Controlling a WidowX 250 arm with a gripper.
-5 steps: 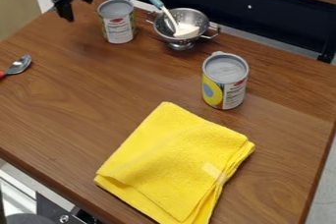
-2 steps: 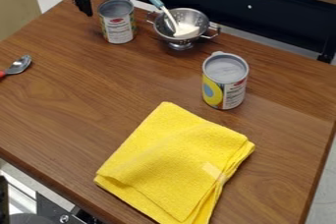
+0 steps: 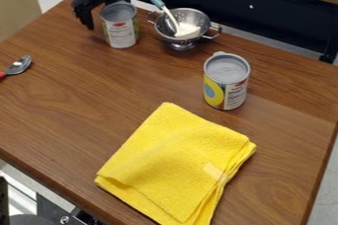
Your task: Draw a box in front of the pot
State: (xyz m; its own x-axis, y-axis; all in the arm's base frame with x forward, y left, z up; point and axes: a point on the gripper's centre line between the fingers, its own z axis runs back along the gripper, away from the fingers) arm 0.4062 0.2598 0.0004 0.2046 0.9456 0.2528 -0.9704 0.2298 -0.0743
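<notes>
the can (image 3: 120, 25) that must stand for the box is upright at the surface's (image 3: 86, 91) far left, left of the metal colander (image 3: 182, 27), likely the pot. the gripper (image 3: 97, 6) is close behind and beside that can; whether its jaws are wide or narrow i cannot tell. this looks like the contact step, with the delivery undone. next calls for drawing the can nearer the camera, then across before the colander, clear of the other can (image 3: 226, 82).

A grey-topped can (image 3: 121, 34) stands upright just beside an upright metal colander (image 3: 198, 18) on the table (image 3: 79, 91).
</notes>
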